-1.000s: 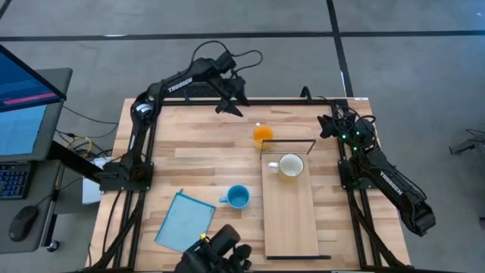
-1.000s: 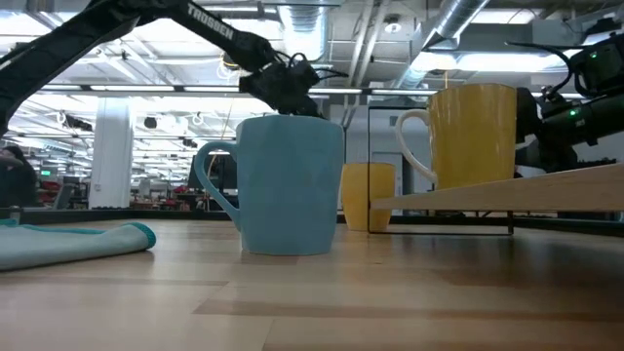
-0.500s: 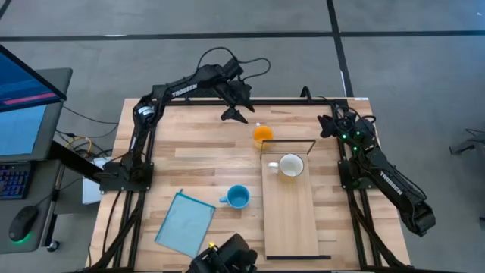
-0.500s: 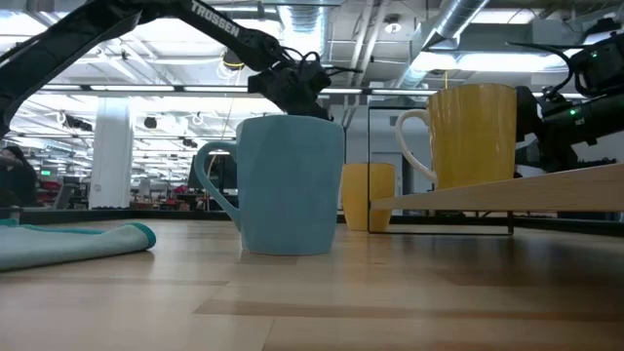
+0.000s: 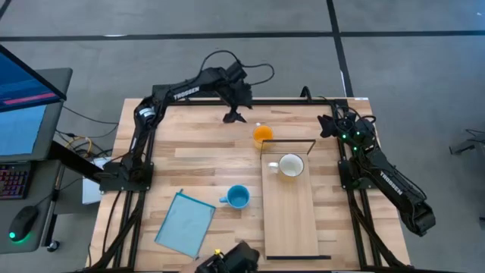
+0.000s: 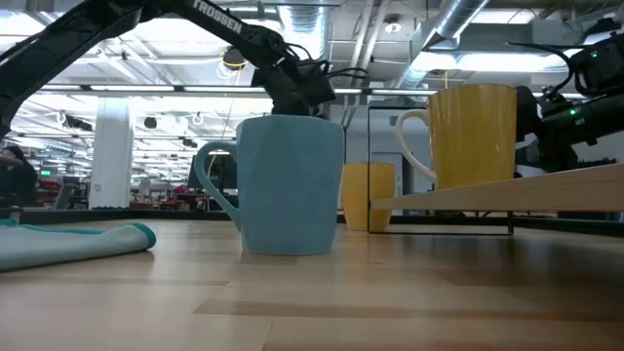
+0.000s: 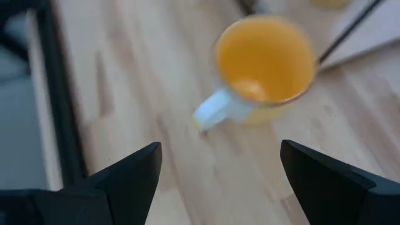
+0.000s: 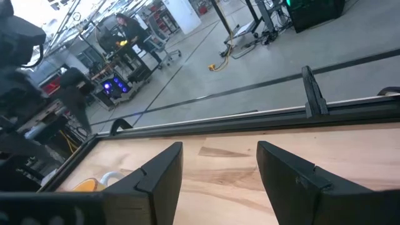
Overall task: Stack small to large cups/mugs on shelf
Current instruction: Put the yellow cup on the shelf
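The orange mug point(image 5: 262, 134) stands upright on the table just beyond the shelf's far end; it shows in the upper middle of the left wrist view point(image 7: 265, 59), handle point(image 7: 215, 107) toward the camera. The cream mug point(image 5: 291, 164) stands on the pale shelf board point(image 5: 290, 212) near its far end. The light blue mug point(image 5: 238, 197) stands on the table left of the shelf. My left gripper point(image 5: 234, 117) hovers open near the far edge, left of and above the orange mug. My right gripper point(image 5: 327, 125) waits open at the far right corner.
A flat light-blue cloth point(image 5: 185, 223) lies at the near left of the table. The shelf's thin dark frame point(image 5: 288, 142) rises beside the orange mug. Bare wood lies between the mugs and the left edge. A dark object point(image 5: 231, 260) sits at the near edge.
My left gripper has moved mainly down, staying open. The mugs, shelf and right arm have kept still.
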